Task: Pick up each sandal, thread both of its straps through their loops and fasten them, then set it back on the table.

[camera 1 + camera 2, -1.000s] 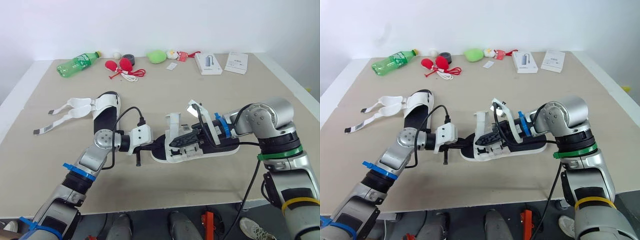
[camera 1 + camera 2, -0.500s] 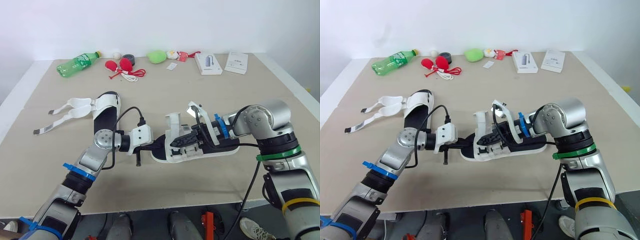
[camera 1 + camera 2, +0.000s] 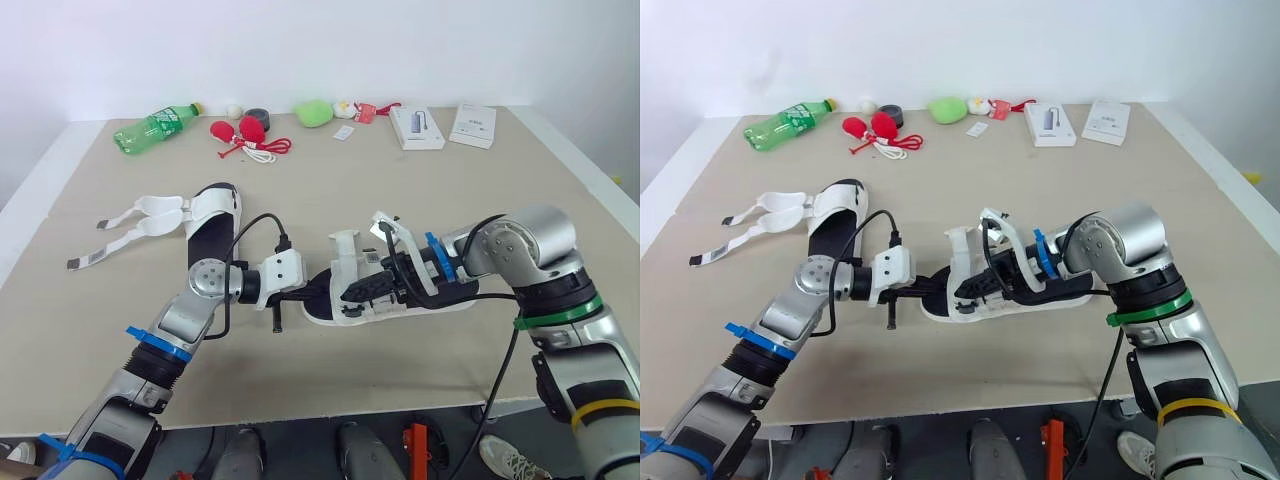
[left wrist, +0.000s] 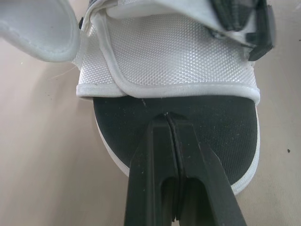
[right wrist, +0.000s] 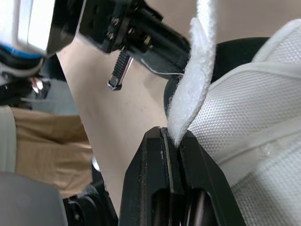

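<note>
Beige table (image 3: 400, 190) stands against a white wall (image 3: 320, 50); its far edge carries a row of small items, among them a bottle (image 3: 155, 125) and two boxes (image 3: 417, 127). Between that row and the work area the surface lies bare, as does the strip along the near edge and the right side. One sandal (image 4: 169, 56) lies at table centre, toe toward the robot's left, between both arms. It has a white mesh upper, white-edged sole and black footbed (image 4: 211, 127). The left gripper (image 4: 168, 115) sits at the toe end, its fingers pressed together with tips over the footbed; whether they pinch anything cannot be told. The right gripper (image 5: 173, 134) reaches over the upper with its fingers closed on a white strap (image 5: 197, 70), which stands up from the pinch, fuzzy along its edge. A second sandal (image 3: 212, 220) lies well apart on the left, its two straps (image 3: 140, 215) unfastened and spread flat toward the left table edge.
</note>
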You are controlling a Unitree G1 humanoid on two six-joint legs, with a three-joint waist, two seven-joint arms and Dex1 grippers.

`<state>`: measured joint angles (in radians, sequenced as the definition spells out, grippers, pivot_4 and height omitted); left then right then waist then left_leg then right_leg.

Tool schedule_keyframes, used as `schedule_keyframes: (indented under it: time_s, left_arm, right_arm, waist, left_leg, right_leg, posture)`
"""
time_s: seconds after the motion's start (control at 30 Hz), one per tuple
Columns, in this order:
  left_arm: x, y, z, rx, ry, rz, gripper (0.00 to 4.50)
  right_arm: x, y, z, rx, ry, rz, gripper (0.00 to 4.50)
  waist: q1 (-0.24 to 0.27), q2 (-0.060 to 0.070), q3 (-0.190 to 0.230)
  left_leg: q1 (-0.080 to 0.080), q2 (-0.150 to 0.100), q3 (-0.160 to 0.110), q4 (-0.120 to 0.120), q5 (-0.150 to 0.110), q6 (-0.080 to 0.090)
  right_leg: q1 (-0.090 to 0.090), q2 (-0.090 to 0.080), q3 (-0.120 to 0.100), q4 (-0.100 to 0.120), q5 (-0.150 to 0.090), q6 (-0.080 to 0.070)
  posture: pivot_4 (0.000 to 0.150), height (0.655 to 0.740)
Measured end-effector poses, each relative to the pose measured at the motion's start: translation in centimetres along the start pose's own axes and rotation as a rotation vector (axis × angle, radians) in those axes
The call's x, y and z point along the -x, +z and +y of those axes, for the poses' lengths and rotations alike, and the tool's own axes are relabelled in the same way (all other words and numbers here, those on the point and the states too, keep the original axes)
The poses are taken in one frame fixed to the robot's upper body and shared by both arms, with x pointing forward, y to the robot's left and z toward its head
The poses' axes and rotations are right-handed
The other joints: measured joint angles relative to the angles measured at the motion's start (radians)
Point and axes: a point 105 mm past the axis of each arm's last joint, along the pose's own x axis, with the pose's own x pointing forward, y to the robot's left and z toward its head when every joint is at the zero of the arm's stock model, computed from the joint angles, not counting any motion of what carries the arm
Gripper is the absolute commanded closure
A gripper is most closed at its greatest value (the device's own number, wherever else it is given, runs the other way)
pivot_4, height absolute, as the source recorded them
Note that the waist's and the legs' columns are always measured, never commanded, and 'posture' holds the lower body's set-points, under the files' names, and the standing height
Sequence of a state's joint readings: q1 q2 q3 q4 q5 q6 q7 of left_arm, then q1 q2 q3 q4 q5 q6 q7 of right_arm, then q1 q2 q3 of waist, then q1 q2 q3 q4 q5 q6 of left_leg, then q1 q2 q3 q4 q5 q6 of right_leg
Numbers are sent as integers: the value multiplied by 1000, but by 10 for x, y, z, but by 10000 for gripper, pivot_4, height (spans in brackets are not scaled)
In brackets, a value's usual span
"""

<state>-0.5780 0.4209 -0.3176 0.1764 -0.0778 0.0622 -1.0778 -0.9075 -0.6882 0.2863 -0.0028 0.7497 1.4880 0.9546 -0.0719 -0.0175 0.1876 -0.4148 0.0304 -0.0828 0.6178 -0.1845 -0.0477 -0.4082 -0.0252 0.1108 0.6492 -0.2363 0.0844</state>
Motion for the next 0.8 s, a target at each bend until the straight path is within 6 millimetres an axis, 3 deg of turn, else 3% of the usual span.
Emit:
schedule_keyframes:
  time_s: [0.1,0.13,0.2,0.37,0.6,0.8]
  left_arm:
    - [0,0,0,0,0,-1,45000]
    - [0,0,0,1,0,-1,45000]
    - [-1,0,0,-1,-1,-3,45000]
    - [-1,0,0,-2,0,-4,45000]
    - [0,-1,1,-3,1,0,45000]
    - [-1,-1,1,-5,0,-4,45000]
  right_arm:
    - [-1,-2,3,60,-15,10,44169]
    - [-1,-3,3,72,-15,8,41410]
    - [-1,-4,4,77,-10,1,35017]
    - [1,2,10,122,6,-30,10854]
    - [22,33,1,129,-79,-140,10854]
    - [19,35,-8,81,-88,-163,10854]
  waist:
    - [0,0,0]
    - [0,0,0]
    - [0,0,0]
    - [0,0,0]
    - [-1,0,0]
    - [-1,0,0]
  left_leg:
    - [0,0,0,0,0,0]
    - [0,0,0,0,0,0]
    - [0,0,0,0,0,0]
    - [0,0,0,0,0,0]
    - [0,0,0,1,0,0]
    - [0,0,0,1,0,0]
  right_leg:
    - [0,0,0,0,0,0]
    - [0,0,0,0,0,0]
    - [0,0,0,0,0,0]
    - [0,0,0,0,0,0]
    - [0,0,0,0,1,0]
    - [0,0,0,0,1,0]
  posture:
    - [1500,7400]
    - [1500,7400]
    - [1500,7400]
    - [1500,7400]
    - [1500,7400]
    - [1500,7400]
